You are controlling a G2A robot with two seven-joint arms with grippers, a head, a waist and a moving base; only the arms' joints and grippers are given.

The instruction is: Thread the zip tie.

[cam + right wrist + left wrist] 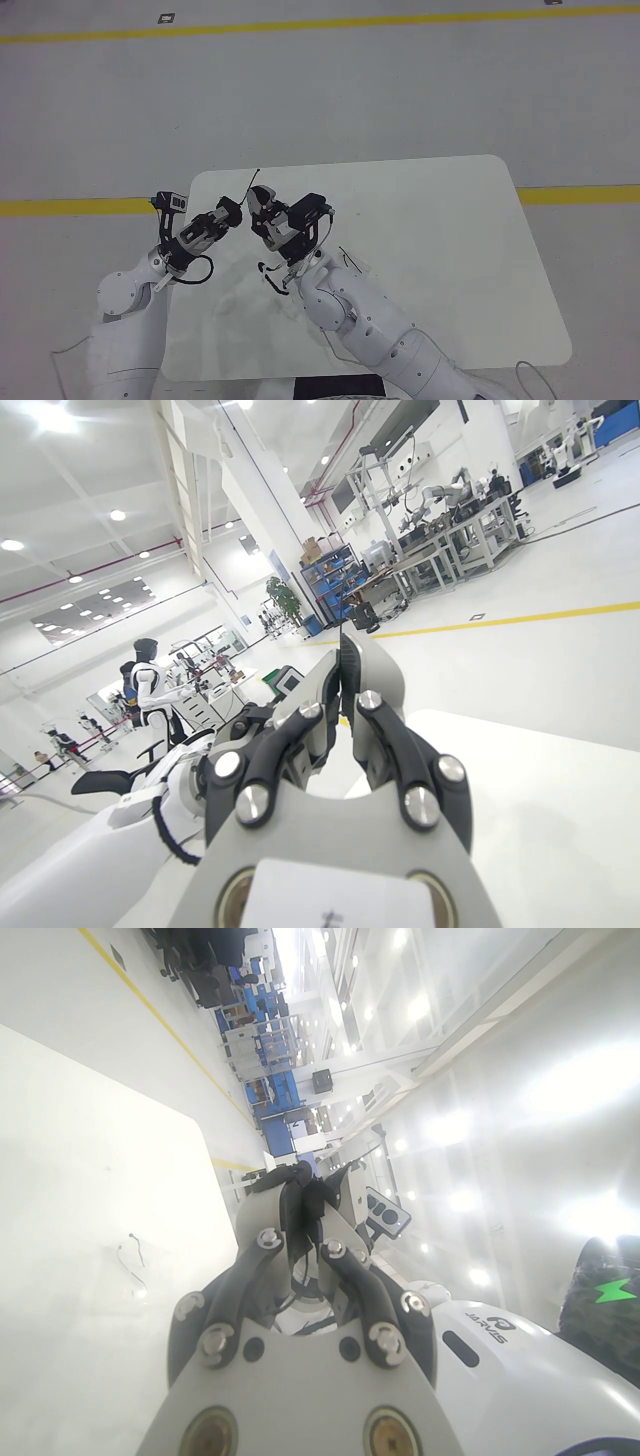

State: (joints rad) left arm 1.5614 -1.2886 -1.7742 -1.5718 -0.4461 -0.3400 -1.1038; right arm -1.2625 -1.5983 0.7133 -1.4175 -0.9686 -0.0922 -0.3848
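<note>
A thin black zip tie [254,180] sticks up above the table's far left part, where my two grippers meet. My right gripper [260,204] is shut on the zip tie [342,620], whose free end pokes out past the fingertips [356,660]. My left gripper [233,211] sits just to its left, tips almost touching it. In the left wrist view the left gripper [300,1188] is shut on a dark piece of the zip tie [296,1174], with the right gripper close behind it.
A second black zip tie [350,261] lies loose on the white table [450,250], to the right of the arms; it is the zip tie [133,1258] lying flat in the left wrist view. Yellow floor lines run beyond the table.
</note>
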